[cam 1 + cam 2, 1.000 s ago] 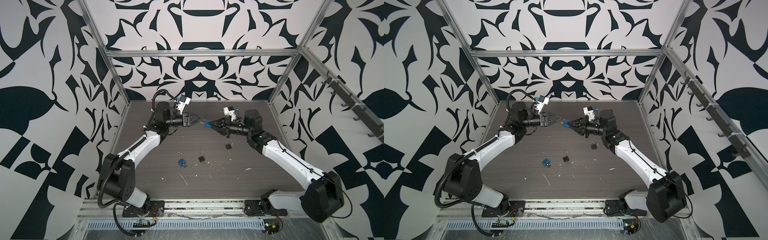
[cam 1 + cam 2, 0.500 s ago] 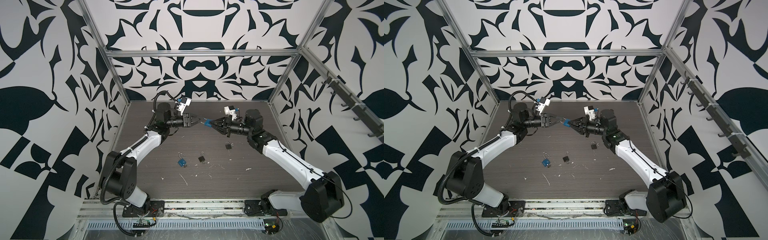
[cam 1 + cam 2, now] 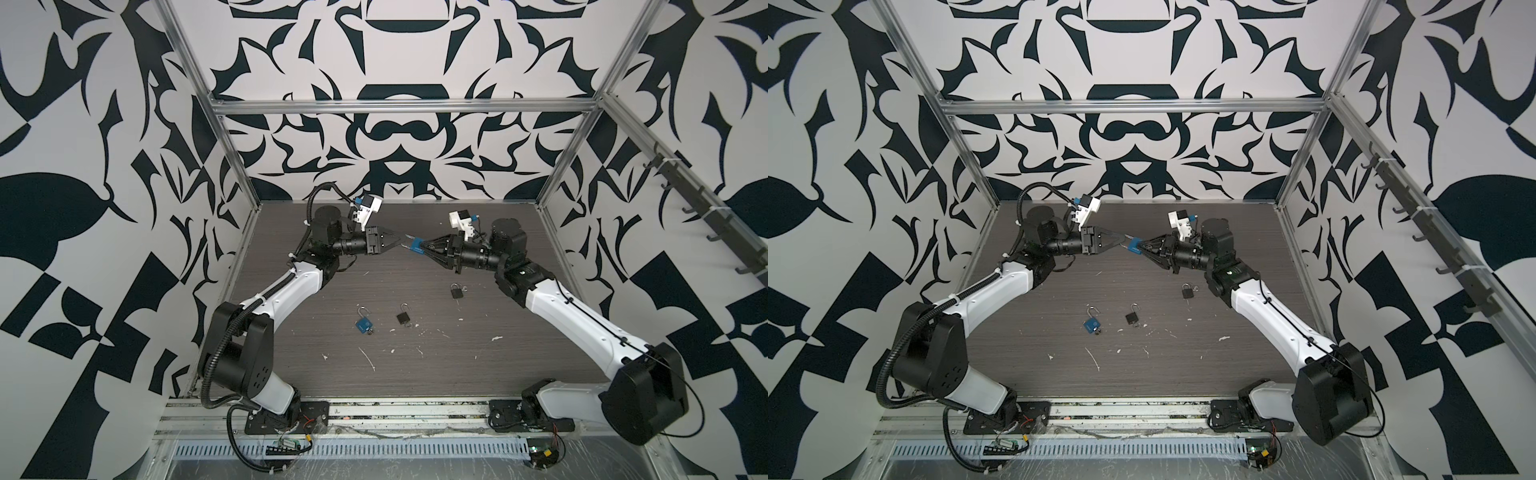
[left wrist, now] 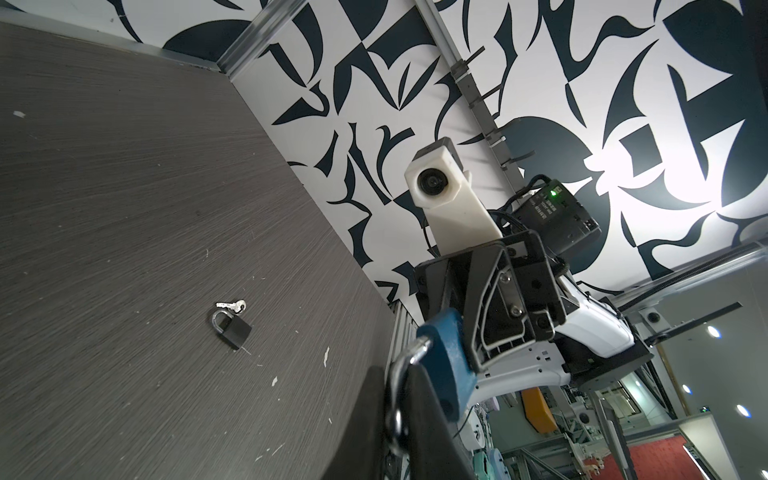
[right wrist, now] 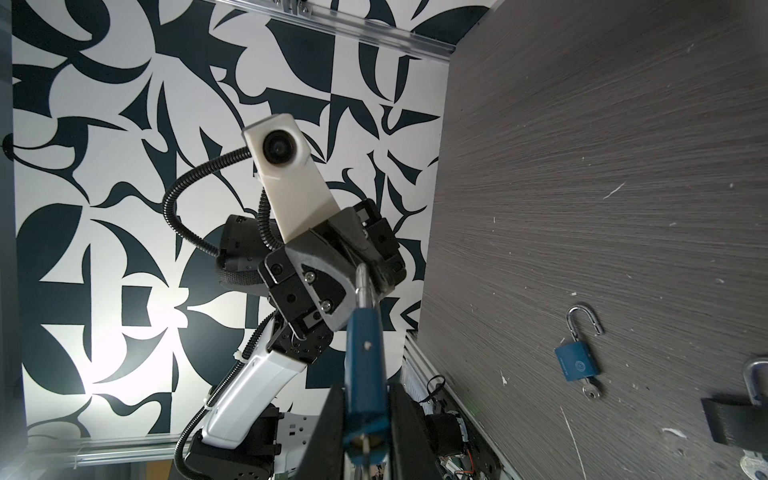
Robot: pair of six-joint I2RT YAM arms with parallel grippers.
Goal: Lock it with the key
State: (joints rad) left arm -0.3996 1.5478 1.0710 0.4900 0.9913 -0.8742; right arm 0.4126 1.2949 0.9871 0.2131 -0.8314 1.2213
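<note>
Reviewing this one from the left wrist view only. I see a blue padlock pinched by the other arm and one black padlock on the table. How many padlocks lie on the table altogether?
Observer: Three. Both top views add a second black padlock and a loose blue padlock, nearer the arm bases than the black padlock you see.
Reviewer: Is the loose one locked?
Observer: No. In the right wrist view its shackle is swung open, with a key at its base.
Reviewer: Any key in the one held aloft?
Observer: The right wrist view shows a small metal piece, likely a key, at the keyway end of the held blue padlock, between the right end effector's fingers.
</note>
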